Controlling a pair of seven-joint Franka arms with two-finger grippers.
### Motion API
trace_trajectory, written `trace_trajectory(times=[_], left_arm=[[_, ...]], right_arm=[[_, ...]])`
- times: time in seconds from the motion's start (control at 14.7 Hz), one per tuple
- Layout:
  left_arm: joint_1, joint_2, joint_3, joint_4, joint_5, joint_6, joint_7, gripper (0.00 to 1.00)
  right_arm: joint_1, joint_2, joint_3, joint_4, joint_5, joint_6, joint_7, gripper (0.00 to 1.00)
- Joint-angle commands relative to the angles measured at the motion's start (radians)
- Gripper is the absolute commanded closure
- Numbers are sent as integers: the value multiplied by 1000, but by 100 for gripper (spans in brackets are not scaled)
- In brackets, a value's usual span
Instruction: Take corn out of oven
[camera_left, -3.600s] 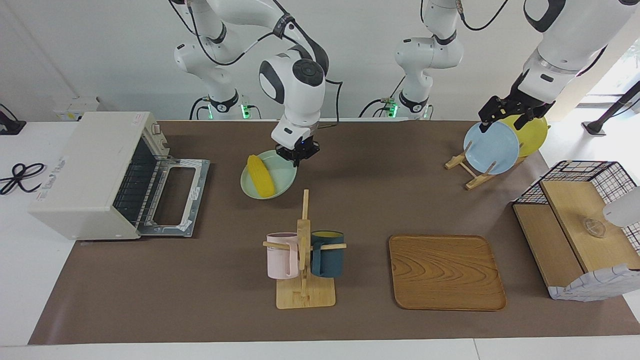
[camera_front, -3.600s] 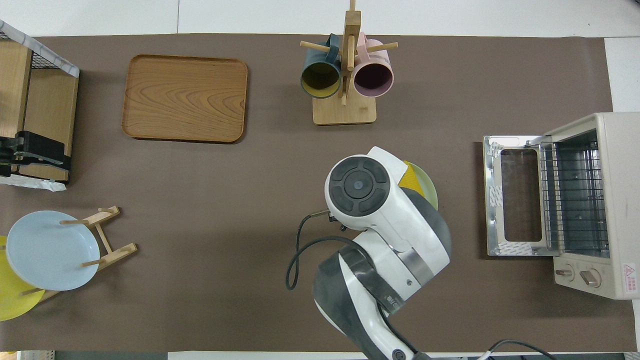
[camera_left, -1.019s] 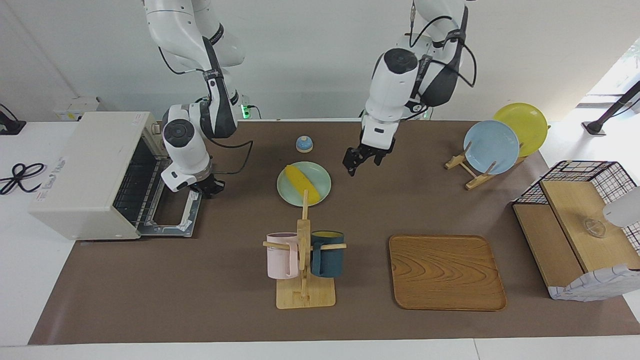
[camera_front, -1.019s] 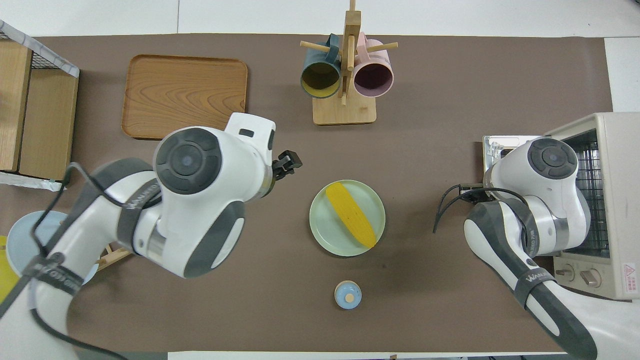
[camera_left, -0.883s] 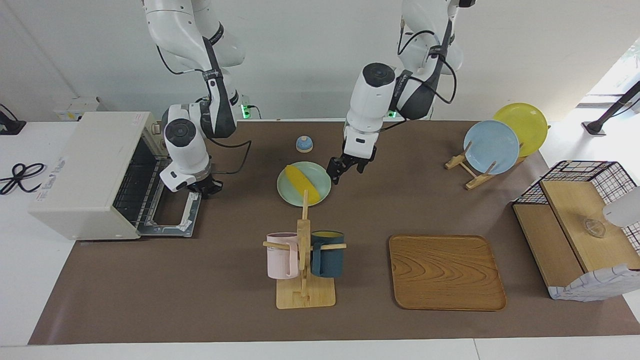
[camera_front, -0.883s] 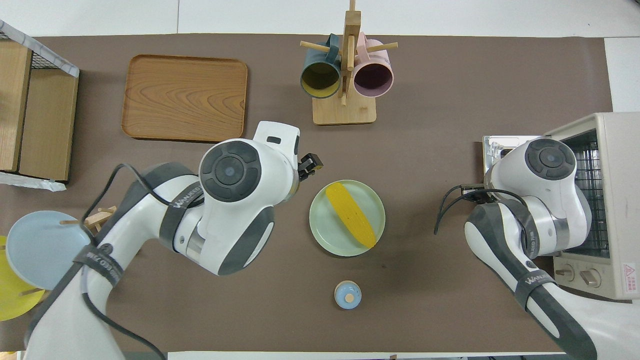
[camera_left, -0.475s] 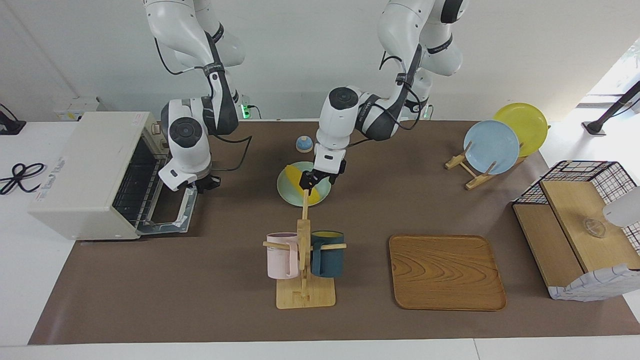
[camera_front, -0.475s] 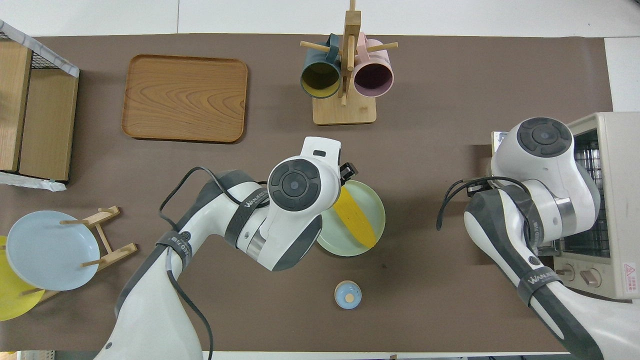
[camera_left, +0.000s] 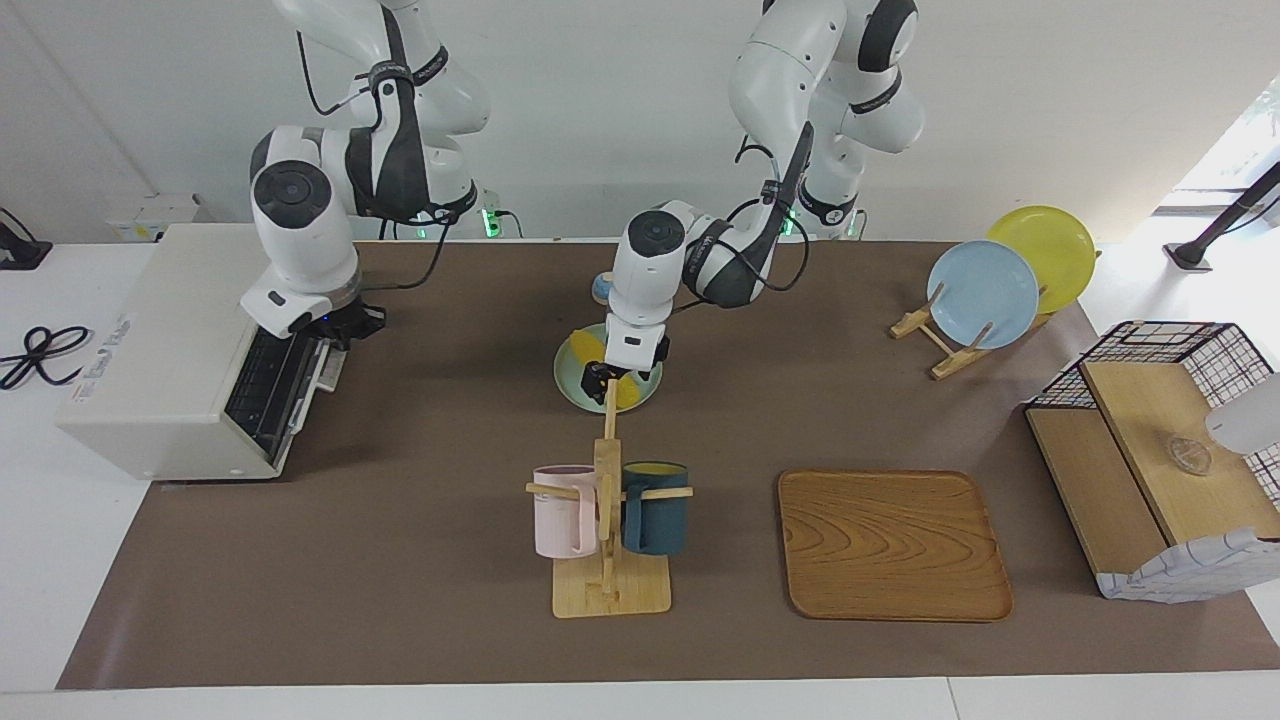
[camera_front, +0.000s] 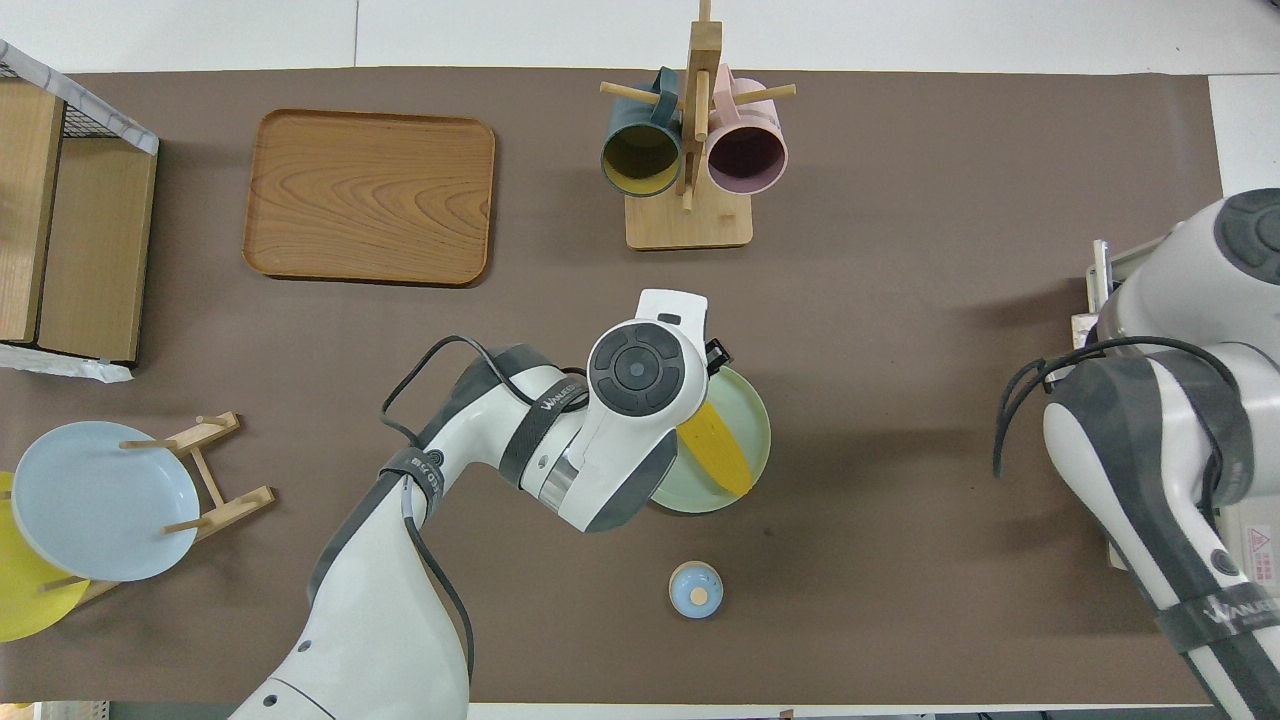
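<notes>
Yellow corn (camera_left: 592, 352) on green plate (camera_left: 570, 382) (outside oven (camera_left: 170, 345)), left end effector (camera_left: 603, 381) over it

One oven (camera_left: 190, 350), one corn (camera_front: 715, 450), three plates (camera_left: 983, 293), two mugs (camera_left: 655, 508), one wooden tray (camera_left: 890, 545), one basket (camera_left: 1160, 460), one small bell (camera_front: 695, 589), two racks (camera_left: 608, 560).

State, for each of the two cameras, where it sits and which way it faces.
Facing view: high, across the table from the robots, looking back at them; both arms show down to their bases, left hand over the corn, right hand at the oven door.
Overhead view: high above the robots' end, looking steeply down and forward; both arms enter from the bottom edge.
Shared: the corn's plate, mug rack, wooden tray; the views are half a turn apart.
</notes>
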Motion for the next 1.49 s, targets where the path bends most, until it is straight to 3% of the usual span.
trace_trajectory(times=[0.0, 0.14, 0.2, 0.27, 0.61, 0.68, 0.88, 1.09, 1.29, 1.43], left_arm=[[-35, -5, 19, -7, -17, 17, -52, 34], [-45, -8, 20, -9, -17, 2, -54, 75], [-47, -11, 22, -21, -17, 2, -54, 91], [-50, -14, 22, -25, -17, 2, -54, 100], [-30, -27, 39, 13, -1, -122, -39, 100], [-20, -54, 63, 13, 5, -139, -19, 100], [103, -138, 103, 34, 8, -220, 209, 100], [264, -105, 102, 141, 46, -286, 474, 100], [430, -71, 99, 165, 46, -271, 812, 100], [500, 25, 99, 268, 42, -273, 958, 100]], right_arm=[[-67, 19, -13, -3, -60, 37, -87, 100], [-84, 11, -13, 7, -48, 16, -117, 100], [-84, 11, -13, 39, -30, -18, -127, 100], [-84, 13, -13, 72, -10, -61, -135, 100], [-72, 1, -4, 217, 97, -216, -146, 100], [-71, -10, -4, 220, 139, -214, -144, 91], [-60, -16, -2, 214, 252, -169, -129, 0], [53, -15, -1, 215, 286, -135, -5, 0], [86, -18, -1, 220, 286, -150, 49, 0], [84, -18, -4, 227, 286, -165, 50, 0]])
